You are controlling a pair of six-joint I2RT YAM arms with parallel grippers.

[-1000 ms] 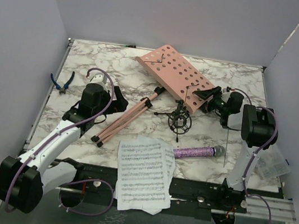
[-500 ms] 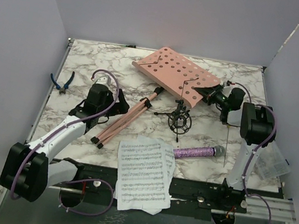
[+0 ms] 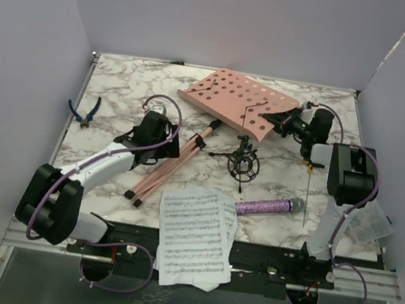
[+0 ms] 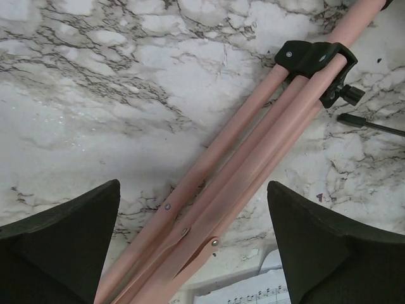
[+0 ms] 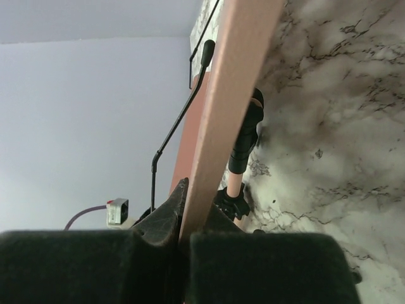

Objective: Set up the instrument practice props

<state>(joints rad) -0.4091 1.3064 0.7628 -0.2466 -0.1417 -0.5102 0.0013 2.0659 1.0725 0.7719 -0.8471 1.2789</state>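
**Right gripper clamping the music stand's desk; left gripper hanging open over its legs**

The right gripper (image 3: pixel 284 122) is pressing both fingers (image 5: pixel 158 237) fully together on the right edge of the pink perforated music stand (image 3: pixel 234 99), whose desk is sitting tilted at the far middle of the marble table (image 3: pixel 121 81). The left gripper (image 3: pixel 164 142) is hanging with its fingers (image 4: pixel 60 237) spread wide and holding nothing, straddling from above the folded tripod legs (image 4: pixel 253 158), which are running diagonally toward the near edge. The black shock-mount (image 3: pixel 243 164) is standing just right of the legs. The glittery purple microphone (image 3: pixel 267 206) is lying nearer, beside the white sheet-music pages (image 3: pixel 194 232), which are overhanging the near edge. Blue-handled pliers (image 3: pixel 83 111) are lying at the far left.
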